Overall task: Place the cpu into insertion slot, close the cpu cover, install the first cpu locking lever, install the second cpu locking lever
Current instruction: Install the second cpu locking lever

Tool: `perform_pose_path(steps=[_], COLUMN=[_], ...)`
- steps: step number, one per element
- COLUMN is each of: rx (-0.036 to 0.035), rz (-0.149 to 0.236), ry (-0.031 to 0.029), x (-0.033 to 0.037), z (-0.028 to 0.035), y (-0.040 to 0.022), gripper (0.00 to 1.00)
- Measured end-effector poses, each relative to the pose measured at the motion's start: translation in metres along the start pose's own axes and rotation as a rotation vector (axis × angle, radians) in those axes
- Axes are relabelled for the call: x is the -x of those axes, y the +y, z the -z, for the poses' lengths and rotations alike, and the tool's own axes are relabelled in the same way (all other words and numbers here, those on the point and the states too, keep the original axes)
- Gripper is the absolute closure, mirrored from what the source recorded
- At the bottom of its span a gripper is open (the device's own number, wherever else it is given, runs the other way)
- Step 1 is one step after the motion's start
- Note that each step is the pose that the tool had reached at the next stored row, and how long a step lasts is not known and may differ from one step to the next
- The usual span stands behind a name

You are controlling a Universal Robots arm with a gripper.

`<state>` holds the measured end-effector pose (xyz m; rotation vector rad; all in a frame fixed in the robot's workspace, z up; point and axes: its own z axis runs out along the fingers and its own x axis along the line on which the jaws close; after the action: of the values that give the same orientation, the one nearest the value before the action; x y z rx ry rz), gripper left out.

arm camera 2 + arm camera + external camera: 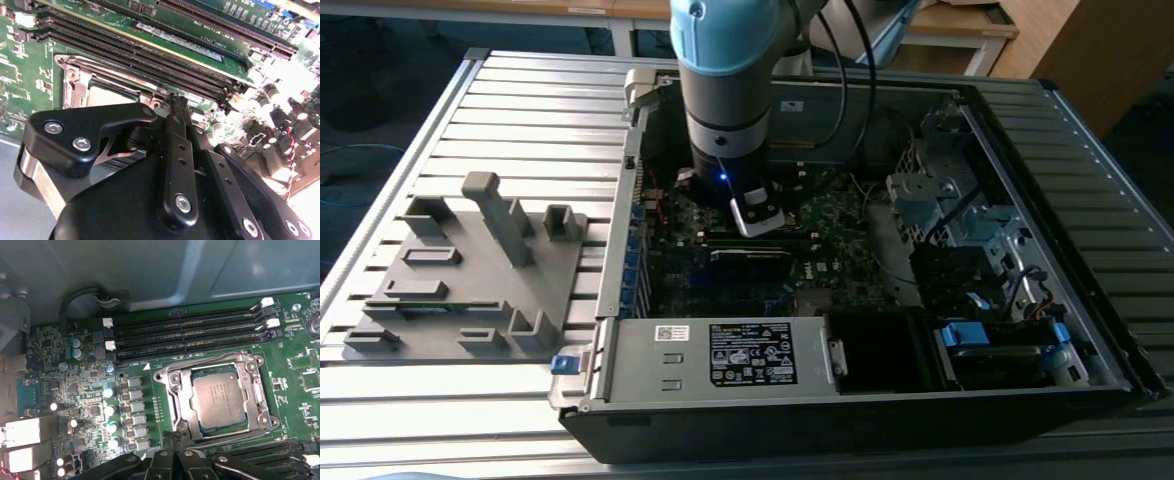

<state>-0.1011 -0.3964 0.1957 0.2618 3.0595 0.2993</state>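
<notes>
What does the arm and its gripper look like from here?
The arm is a light blue and grey cylinder with black cables running alongside. The gripper is matte black, built of flat linkage bars with silver screws, narrowing to slim fingers.

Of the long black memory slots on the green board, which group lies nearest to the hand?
The group of black memory slots beside the shiny silver cpu cover, right at the black hand; the other group lies beyond the cover.
</notes>
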Motion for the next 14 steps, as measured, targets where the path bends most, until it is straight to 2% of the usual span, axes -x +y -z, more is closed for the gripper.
perform_pose_path(steps=[14], rx=[0.0152], rz=[-0.001], ry=[0.0024], x=[-0.0040], z=[-0.0030], y=[-0.0022], gripper=[0.89])
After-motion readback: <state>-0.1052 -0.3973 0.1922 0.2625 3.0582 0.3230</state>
